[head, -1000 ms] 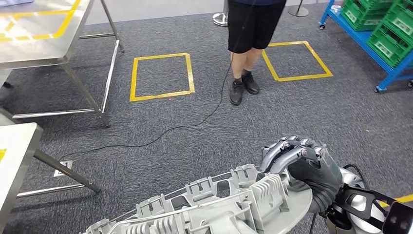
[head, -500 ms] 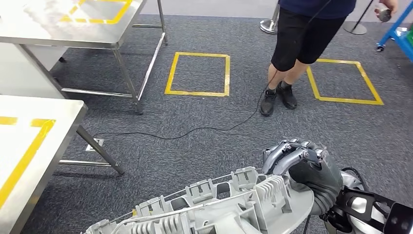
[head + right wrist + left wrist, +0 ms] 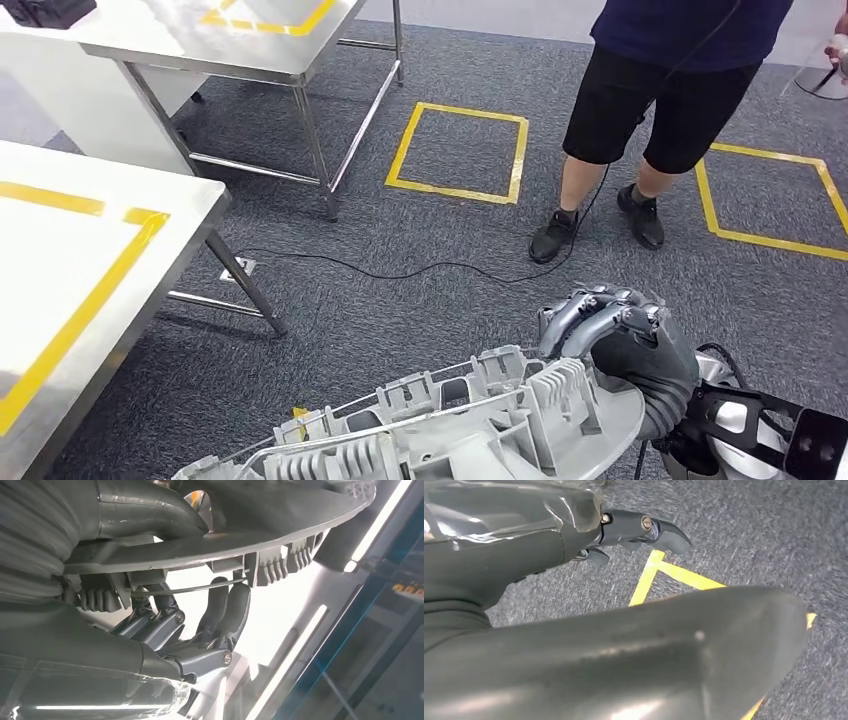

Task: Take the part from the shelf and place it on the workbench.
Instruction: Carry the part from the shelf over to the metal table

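Note:
The part (image 3: pixel 450 430) is a long grey plastic moulding with ribs and clips, carried low in front of me over the carpet. My right hand (image 3: pixel 625 345) grips its right end, fingers curled over the ribbed edge. In the right wrist view the dark fingers (image 3: pixel 220 610) wrap under the part (image 3: pixel 240 515). In the left wrist view my left hand (image 3: pixel 524 545) hangs over the carpet, dark fingers (image 3: pixel 659 530) apart from a thick grey thumb (image 3: pixel 624 655); it does not hold the part. The steel workbench (image 3: pixel 60 270), taped in yellow, is at my left.
A second steel table (image 3: pixel 200 30) stands behind the workbench. A person (image 3: pixel 670 90) in dark shorts stands ahead to the right. A black cable (image 3: pixel 400 272) crosses the grey carpet. Yellow tape squares (image 3: pixel 460 150) mark the floor.
The camera has turned: the workbench and the second table have come in from the left, and the person appears closer. The right hand and the part stay the same in the picture.

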Action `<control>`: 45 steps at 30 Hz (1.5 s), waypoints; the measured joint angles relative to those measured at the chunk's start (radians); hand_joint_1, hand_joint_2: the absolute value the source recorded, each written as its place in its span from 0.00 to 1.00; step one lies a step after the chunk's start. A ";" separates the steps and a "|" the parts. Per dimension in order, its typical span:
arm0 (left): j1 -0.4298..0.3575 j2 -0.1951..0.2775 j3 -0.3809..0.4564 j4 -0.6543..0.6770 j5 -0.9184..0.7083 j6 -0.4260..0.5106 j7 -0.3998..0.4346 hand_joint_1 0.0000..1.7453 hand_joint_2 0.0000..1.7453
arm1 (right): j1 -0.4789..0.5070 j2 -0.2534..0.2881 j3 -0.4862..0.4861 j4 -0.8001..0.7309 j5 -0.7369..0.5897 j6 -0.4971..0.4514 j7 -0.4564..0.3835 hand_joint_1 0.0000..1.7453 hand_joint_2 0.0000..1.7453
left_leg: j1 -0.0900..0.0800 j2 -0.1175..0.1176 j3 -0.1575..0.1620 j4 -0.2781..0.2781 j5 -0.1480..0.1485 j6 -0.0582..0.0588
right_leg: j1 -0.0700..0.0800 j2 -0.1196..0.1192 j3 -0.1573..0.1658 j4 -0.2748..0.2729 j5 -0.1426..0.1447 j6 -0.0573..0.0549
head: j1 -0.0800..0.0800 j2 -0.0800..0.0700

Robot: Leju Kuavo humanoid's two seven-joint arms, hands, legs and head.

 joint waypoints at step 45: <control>-0.031 -0.002 0.005 -0.043 0.040 -0.056 -0.002 0.00 0.00 | 0.031 0.023 -0.024 0.006 -0.003 0.017 0.040 1.00 1.00 | 0.012 -0.175 0.042 -0.033 0.005 0.020 | -0.029 0.145 -0.046 0.049 0.011 0.054 | 0.009 0.000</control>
